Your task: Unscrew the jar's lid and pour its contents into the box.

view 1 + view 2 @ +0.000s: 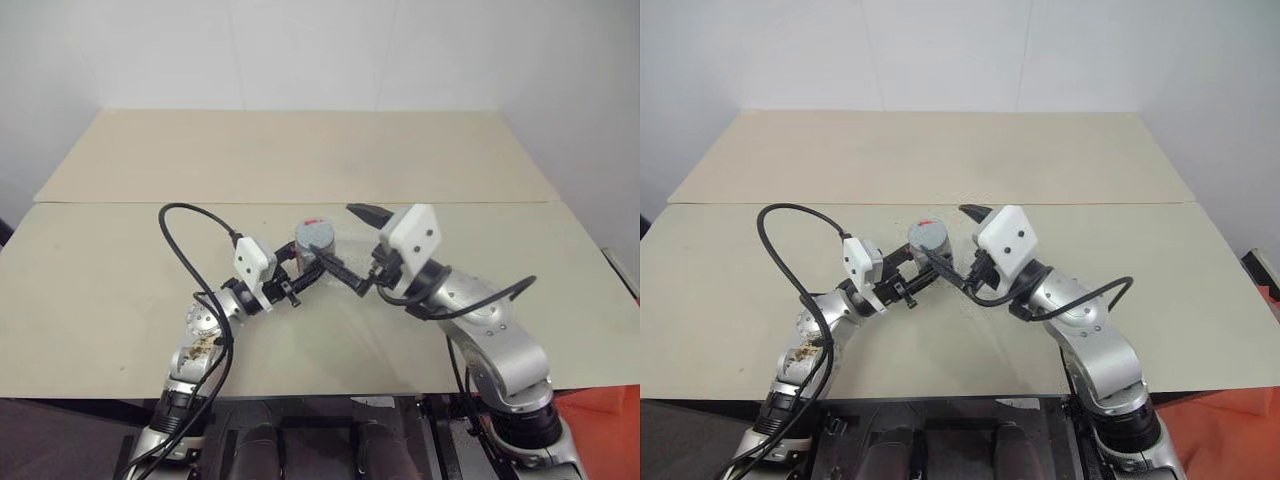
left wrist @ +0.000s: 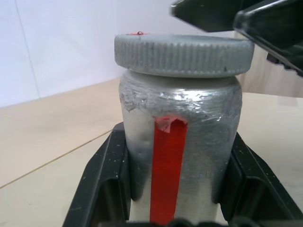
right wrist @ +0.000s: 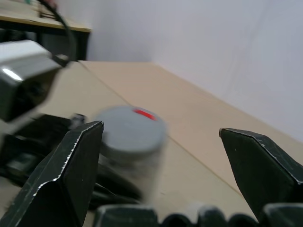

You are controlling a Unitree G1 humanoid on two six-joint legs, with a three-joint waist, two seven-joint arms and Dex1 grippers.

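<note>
- Left eye view: the left gripper is clenched on the body of the jar, holding it upright above the counter, near the middle of the scene. The lid sits on top of the jar, a small red mark on its far edge. The right gripper stands just beside the jar on the robot's right, its fingers spread wide: one points past the far side of the lid, the other reaches low toward the left gripper. Whether either touches the jar cannot be told here.
- Right eye view: the same arrangement; the lid covers the jar's mouth, so the inside of the jar is hidden.
- Left wrist view: the jar stands between the two black fingers, which press on its sides. A red vertical strip runs down the silvery wall. The ribbed grey lid is seated on the neck. A dark finger of the right gripper shows beyond the lid's rim.
- Right wrist view: the right gripper's fingers are released and wide apart, grasping nothing. The lidded jar appears between them, nearer to one finger, held by the left gripper.
</note>
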